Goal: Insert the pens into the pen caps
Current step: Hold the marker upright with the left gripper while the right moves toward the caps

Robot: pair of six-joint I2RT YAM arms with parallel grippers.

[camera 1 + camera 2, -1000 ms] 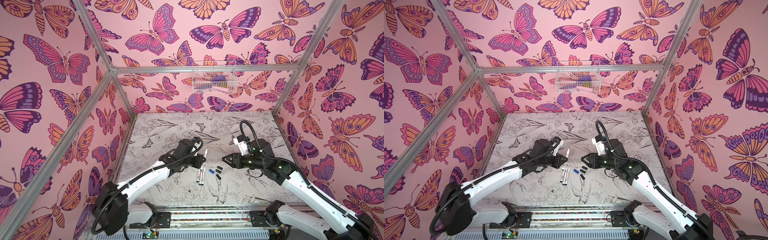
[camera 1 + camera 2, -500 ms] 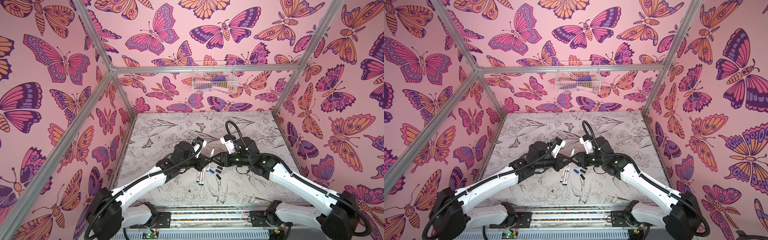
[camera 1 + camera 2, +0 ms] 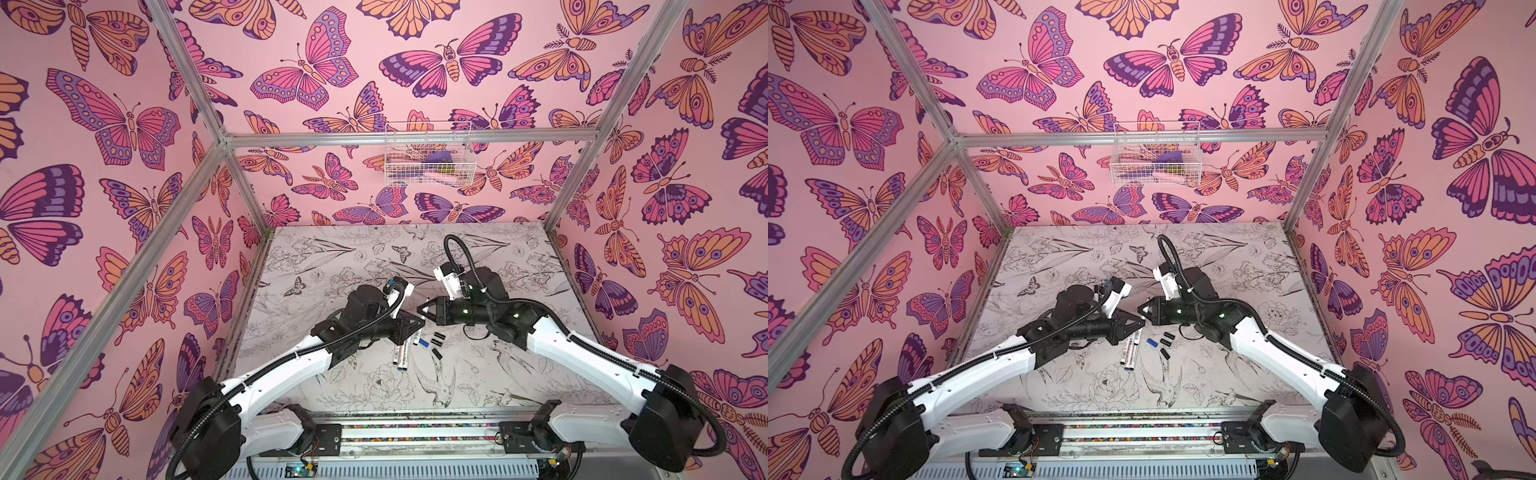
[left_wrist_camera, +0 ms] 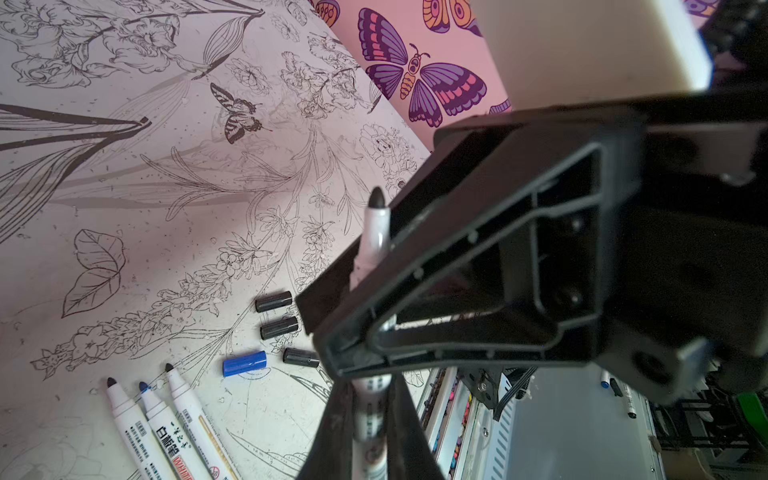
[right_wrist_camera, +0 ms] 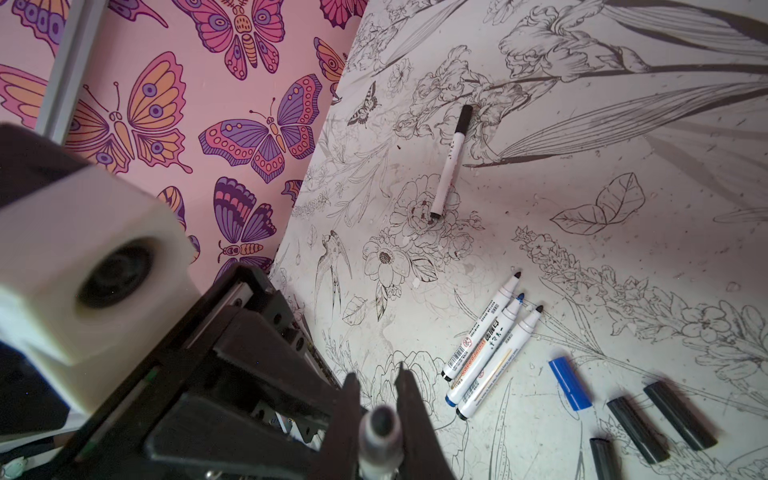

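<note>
**White marker pen clamped from both sides above the mat**

Change over the last second: the right gripper (image 5: 378, 386) then stood off to the right with its jaws part open. It has since crossed to the middle, and its jaws are pressed together on the held pen (image 4: 376, 241). The left gripper (image 4: 370, 386) keeps its clamp on the same pen's barrel, lower down. Everything lying on the mat (image 3: 519, 374) sits as it did.

Items:
- Held pen: it is off the table, uncapped and gripped by both arms. The left wrist view shows its dark tip poking out past the right gripper's fingers. The right wrist view shows that tip end-on between two fingers.
- Three uncapped pens (image 5: 482, 353): they lie side by side, touching, on the mat just on the near side of the grippers. The middle one is blue-tipped and the outer two are black-tipped.
- Blue cap (image 5: 570, 384): it lies loose, just beside those pens.
- Three black caps (image 4: 279, 327): they lie loose and close together, next to the blue cap.
- Capped pen (image 5: 451, 160): it wears a black cap and lies alone, well apart from the group. Only the right wrist view shows it whole.

Both top views show the two arms meeting tip to tip at mid-table.
</note>
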